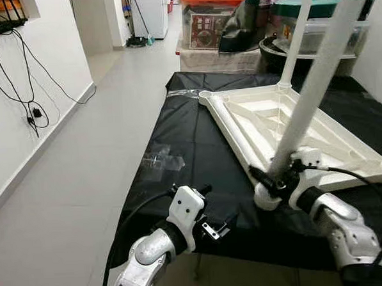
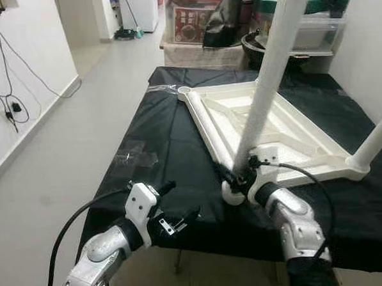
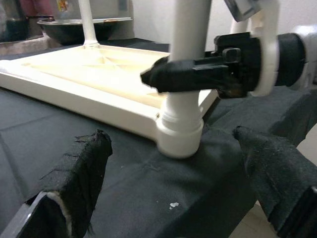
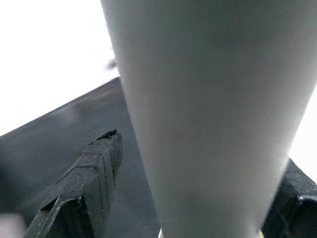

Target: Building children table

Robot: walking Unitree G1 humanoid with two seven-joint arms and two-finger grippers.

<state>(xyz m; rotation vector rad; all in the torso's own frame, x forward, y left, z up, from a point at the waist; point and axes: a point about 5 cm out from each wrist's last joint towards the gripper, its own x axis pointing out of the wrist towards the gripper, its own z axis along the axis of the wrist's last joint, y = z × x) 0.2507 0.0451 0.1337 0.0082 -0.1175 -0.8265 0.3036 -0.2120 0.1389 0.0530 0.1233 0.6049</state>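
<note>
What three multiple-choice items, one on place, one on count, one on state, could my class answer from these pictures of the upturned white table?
1. Where does the right gripper grip the near table leg?
A. near its base B. at its top C. midway

2. How many legs stand in the tabletop?
A. one B. three C. five

3. The left gripper is:
A. shut on a leg B. open, holding nothing C. shut on the black cloth

Answers: 1 A, fingers clasp it just above the corner socket. 2 B, three posts rise. 3 B, fingers spread apart.

Tabletop, leg: smooth white plastic; black cloth matt, creased.
</note>
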